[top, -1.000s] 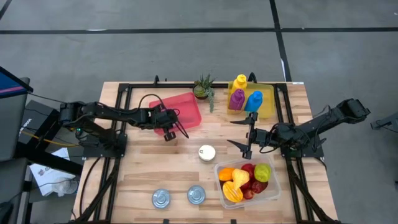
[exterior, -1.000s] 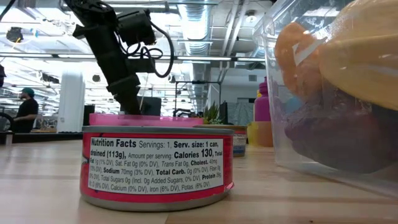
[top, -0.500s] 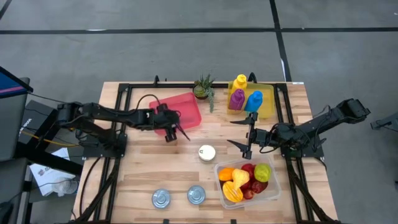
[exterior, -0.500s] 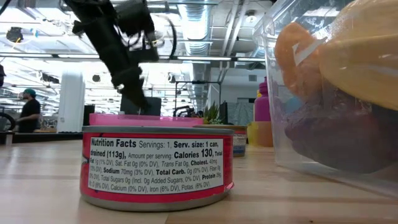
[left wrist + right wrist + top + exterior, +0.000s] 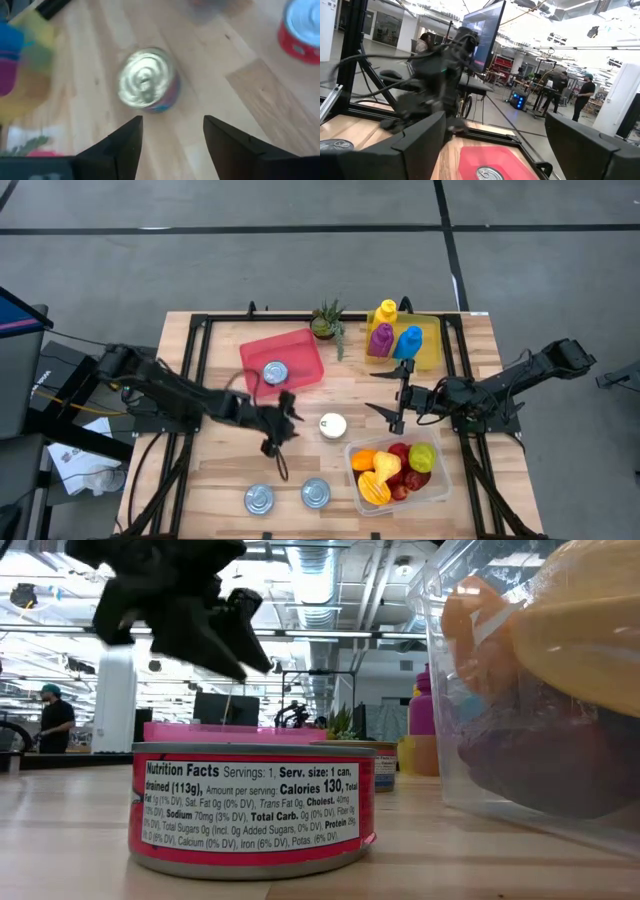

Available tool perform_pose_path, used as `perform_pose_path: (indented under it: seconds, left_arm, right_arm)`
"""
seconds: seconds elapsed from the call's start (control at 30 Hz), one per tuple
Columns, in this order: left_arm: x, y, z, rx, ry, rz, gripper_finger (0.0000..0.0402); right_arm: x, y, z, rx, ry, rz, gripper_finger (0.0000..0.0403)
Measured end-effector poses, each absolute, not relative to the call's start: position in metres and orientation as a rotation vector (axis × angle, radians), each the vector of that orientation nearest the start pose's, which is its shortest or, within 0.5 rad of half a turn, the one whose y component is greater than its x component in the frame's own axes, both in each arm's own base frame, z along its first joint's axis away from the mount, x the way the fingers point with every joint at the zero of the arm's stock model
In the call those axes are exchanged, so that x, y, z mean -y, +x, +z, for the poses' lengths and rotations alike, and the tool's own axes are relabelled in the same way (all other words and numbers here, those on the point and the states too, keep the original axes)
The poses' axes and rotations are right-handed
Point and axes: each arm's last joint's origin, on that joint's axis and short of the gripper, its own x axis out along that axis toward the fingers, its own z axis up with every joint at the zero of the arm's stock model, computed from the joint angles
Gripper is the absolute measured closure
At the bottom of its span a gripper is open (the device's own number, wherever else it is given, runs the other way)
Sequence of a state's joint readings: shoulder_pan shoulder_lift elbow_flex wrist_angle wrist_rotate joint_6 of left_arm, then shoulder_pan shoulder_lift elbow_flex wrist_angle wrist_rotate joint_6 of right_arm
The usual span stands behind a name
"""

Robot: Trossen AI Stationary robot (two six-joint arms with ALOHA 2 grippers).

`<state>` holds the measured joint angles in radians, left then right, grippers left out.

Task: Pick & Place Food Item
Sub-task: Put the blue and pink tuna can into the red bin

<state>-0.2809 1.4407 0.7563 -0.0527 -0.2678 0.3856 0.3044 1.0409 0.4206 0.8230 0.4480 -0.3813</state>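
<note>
A tin can (image 5: 331,424) with a pale lid stands upright mid-table; in the left wrist view this can (image 5: 147,85) lies just ahead of my open fingers. My left gripper (image 5: 283,423) hovers left of it, open, slanting down, touching nothing (image 5: 172,120). Another can (image 5: 275,372) stands in the red tray (image 5: 300,345). Two more cans (image 5: 259,499) (image 5: 316,494) stand near the front edge; one fills the low view (image 5: 250,805). My right gripper (image 5: 398,395) waits open above the table's right half.
A clear tub of fruit (image 5: 398,470) sits front right. A yellow tray with coloured bottles (image 5: 400,340) and a small potted plant (image 5: 328,320) stand at the back. People stand in the room beyond (image 5: 55,720). Bare wood lies between the cans.
My left gripper has left the red tray, swung toward the near edge and right, toward the pale-lidded can, and rolled about its own axis. Its fingers have opened. A can now shows in the red tray where the gripper stood.
</note>
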Motion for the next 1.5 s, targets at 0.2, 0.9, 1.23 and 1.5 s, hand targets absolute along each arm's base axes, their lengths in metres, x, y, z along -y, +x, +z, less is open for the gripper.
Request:
perform_pose_path:
  seconds: [0.2, 0.9, 1.23, 1.5]
  left_arm:
    - [0.092, 0.288, 0.163, -0.712, 0.738, -0.137, 0.0172]
    - [0.092, 0.326, 0.139, -0.686, 0.861, -0.180, 0.0157]
    - [0.083, 0.340, 0.124, -0.733, 0.873, -0.176, 0.0205]
    - [0.082, 0.339, 0.127, -0.732, 0.889, -0.143, 0.0325]
  right_arm:
    - [-0.052, 0.207, 0.257, 0.159, -0.301, -0.179, 0.0075]
    - [-0.052, 0.207, 0.257, 0.160, -0.298, -0.179, 0.0075]
    - [-0.052, 0.207, 0.257, 0.160, -0.298, -0.179, 0.0075]
    - [-0.052, 0.207, 0.257, 0.159, -0.298, -0.178, 0.0075]
